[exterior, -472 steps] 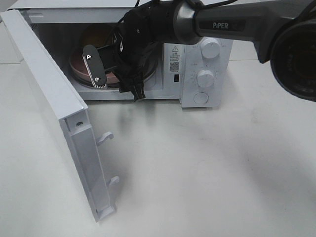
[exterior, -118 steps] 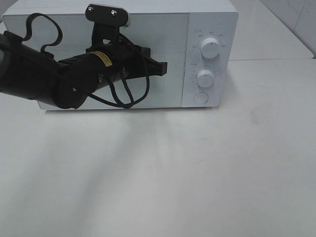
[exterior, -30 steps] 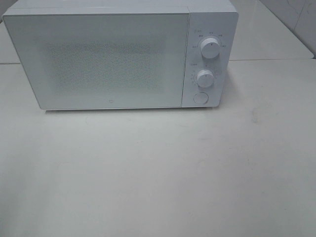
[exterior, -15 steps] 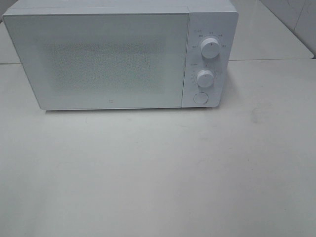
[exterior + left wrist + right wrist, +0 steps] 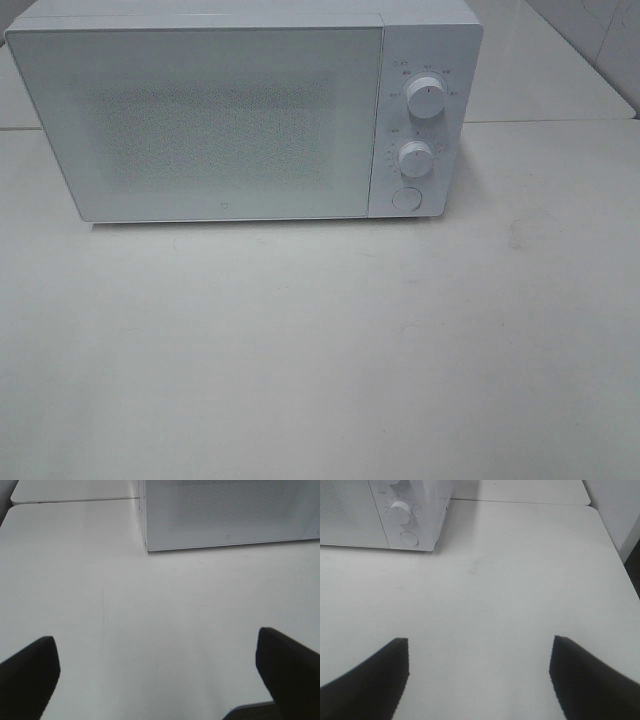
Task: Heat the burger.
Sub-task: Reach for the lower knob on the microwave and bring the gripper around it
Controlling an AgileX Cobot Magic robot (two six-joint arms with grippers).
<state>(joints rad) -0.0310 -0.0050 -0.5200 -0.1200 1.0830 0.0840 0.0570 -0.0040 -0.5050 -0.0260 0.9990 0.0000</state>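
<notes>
While the microwave door (image 5: pixel 200 120) sits flush, both end effectors (image 5: pixel 157 655) (image 5: pixel 479 660) gape wide.

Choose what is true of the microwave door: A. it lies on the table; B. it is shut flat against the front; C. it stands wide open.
B: the door sits flush beside the control panel, and no gap or inside shows.

The microwave (image 5: pixel 250 110) stands at the rear of the table (image 5: pixel 320 350). Its door (image 5: pixel 195 125) occupies the left section and the control panel (image 5: pixel 440 130) the right. On the panel, the upper knob (image 5: pixel 426 100) sits above the lower knob (image 5: pixel 414 158), with the button (image 5: pixel 405 198) beneath both.
</notes>
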